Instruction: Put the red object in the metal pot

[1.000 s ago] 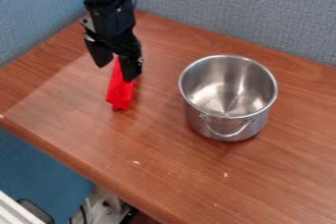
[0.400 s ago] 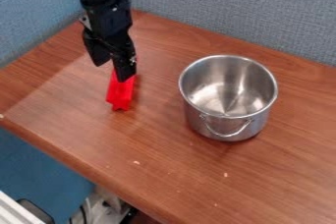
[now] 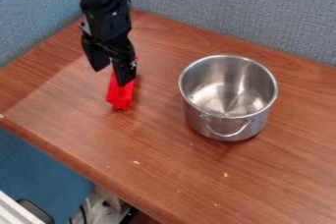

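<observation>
The red object (image 3: 121, 93) lies on the wooden table (image 3: 79, 120), left of centre, its upper end partly covered by the gripper. My black gripper (image 3: 110, 66) hangs just above that upper end, jaws open, one finger on each side, nothing held. The metal pot (image 3: 227, 96) stands upright to the right of the red object, shiny and empty, its small loop handle facing the front. A gap of bare wood separates pot and red object.
A blue textured wall runs behind the table at back and left. The table's front edge slants from lower left to lower right, with floor and cables below it.
The gripper has shifted slightly down over the red object's top end, staying open. The red object and the pot have not moved.
</observation>
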Controlling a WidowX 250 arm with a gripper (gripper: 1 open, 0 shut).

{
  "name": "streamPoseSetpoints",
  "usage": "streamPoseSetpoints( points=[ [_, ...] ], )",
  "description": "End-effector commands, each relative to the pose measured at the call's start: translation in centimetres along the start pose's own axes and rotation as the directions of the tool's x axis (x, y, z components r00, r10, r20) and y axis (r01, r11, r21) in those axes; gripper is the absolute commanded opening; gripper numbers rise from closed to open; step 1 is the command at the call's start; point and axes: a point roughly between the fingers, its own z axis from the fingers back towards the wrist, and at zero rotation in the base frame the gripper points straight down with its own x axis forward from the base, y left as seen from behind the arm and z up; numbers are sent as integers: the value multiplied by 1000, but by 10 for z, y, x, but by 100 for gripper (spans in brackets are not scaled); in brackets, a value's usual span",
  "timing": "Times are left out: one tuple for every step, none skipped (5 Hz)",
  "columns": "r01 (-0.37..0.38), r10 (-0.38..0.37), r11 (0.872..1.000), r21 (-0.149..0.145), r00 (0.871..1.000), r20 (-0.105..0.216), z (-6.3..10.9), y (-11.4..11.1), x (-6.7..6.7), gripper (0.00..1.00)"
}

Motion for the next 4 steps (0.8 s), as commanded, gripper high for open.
streamPoseSetpoints(
  points=[
    [68, -68, 998, 11, 997, 37, 3, 1, 7, 100],
    [144, -144, 990, -1, 989, 32, -5, -1, 9, 100],
    [218, -218, 976, -22, 976, 16, -13, -4, 10, 100],
    [231, -231, 972, -44, 973, 1, -18, 1, 7, 100]
  ],
)
